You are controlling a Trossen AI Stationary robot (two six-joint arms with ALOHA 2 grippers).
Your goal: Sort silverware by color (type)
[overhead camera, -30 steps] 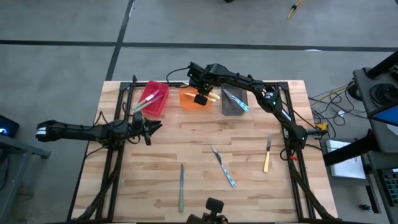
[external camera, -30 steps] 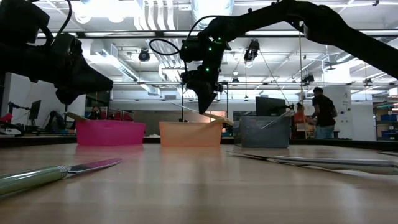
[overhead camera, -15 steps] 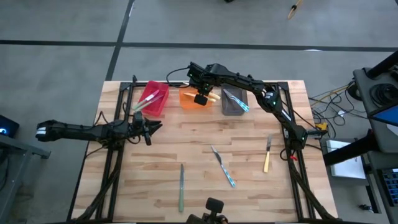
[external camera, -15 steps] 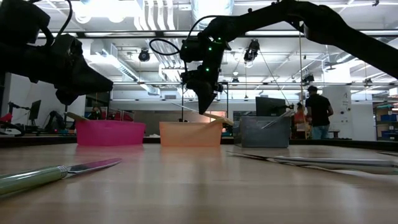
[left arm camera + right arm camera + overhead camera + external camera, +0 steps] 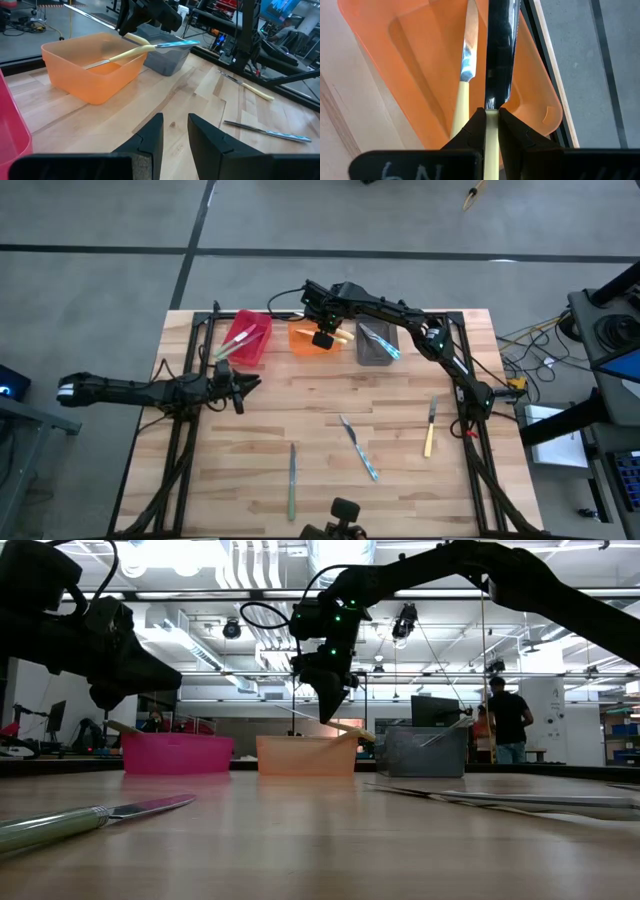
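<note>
In the wrist view: right claw (image 5: pixel 491 120) pinching yellow-handled utensil (image 5: pixel 492 145).

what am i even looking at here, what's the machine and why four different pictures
It is a robot with two dark arms at a wooden table, sorting cutlery by handle colour into bins. One picture looks straight down, one looks level across the tabletop, and two come from cameras on the arms' wrists.

At the far edge stand a red bin, an orange bin and a grey bin. The right gripper hangs over the orange bin, shut on a yellow-handled utensil; another yellow one already lies inside. The left gripper waits empty above the table in front of the red bin, fingers slightly apart.

Loose on the table: a green-handled knife, a blue-handled utensil and a yellow-handled one.
</note>
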